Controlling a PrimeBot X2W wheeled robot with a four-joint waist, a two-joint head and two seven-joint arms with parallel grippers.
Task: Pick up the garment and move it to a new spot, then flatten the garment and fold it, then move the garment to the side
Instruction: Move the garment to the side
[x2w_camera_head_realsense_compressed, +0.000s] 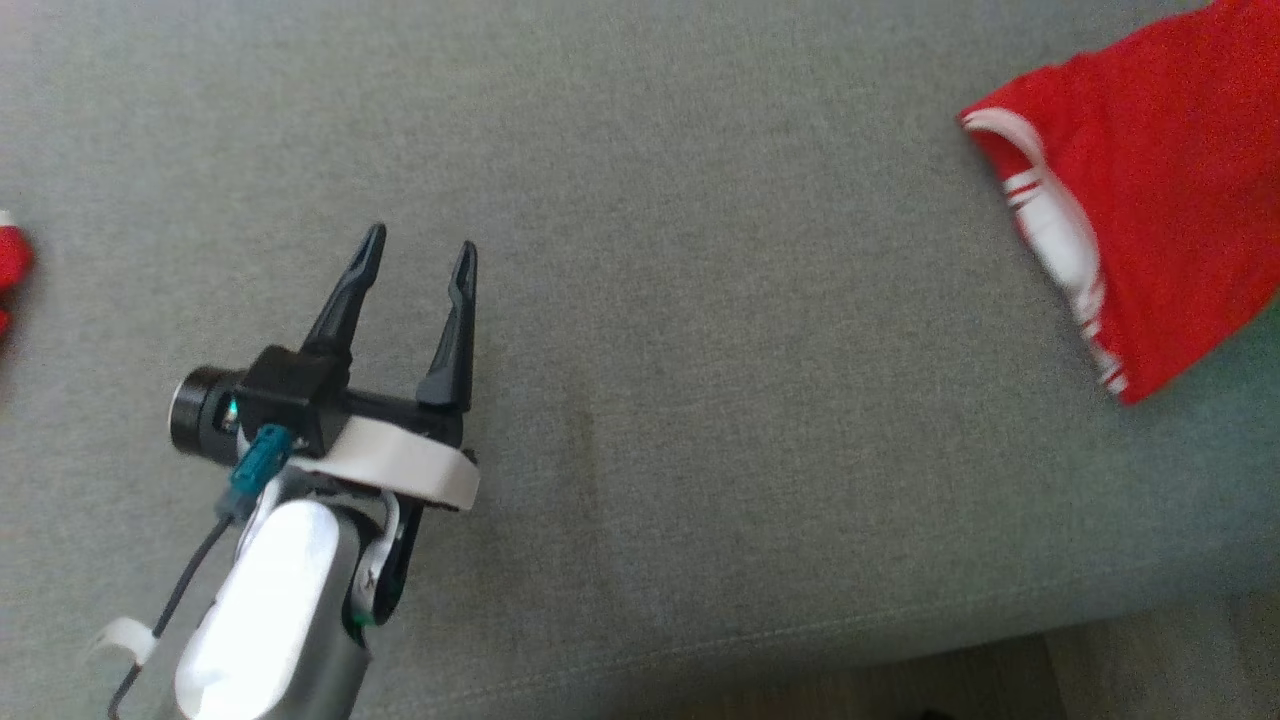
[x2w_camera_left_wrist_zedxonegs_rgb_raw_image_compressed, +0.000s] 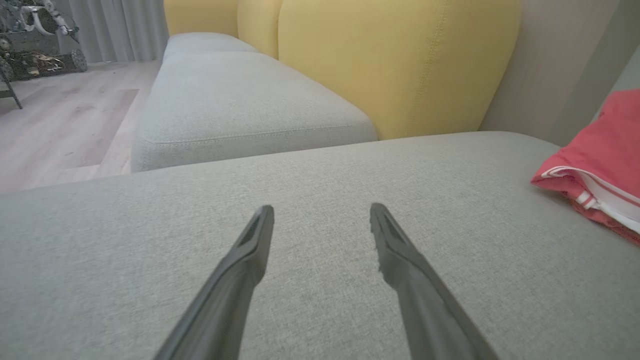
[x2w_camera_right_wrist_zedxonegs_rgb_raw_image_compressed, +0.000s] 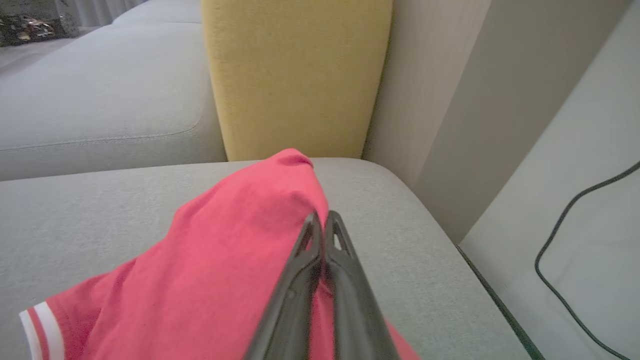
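1. Left gripper (x2w_camera_head_realsense_compressed: 418, 255), jaws spread, hovered over the grey cushion (x2w_camera_head_realsense_compressed: 700, 400), well apart from the red garment (x2w_camera_head_realsense_compressed: 1150, 200): no help if that slipped.
2. Right gripper (x2w_camera_right_wrist_zedxonegs_rgb_raw_image_compressed: 322, 216) pinched only a thin peak of the garment at the cushion's right end; it might pull free.

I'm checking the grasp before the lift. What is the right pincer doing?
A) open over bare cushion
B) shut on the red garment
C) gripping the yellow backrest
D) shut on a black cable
B: in the right wrist view the right pincer is closed, with the red garment tented up at its tips.
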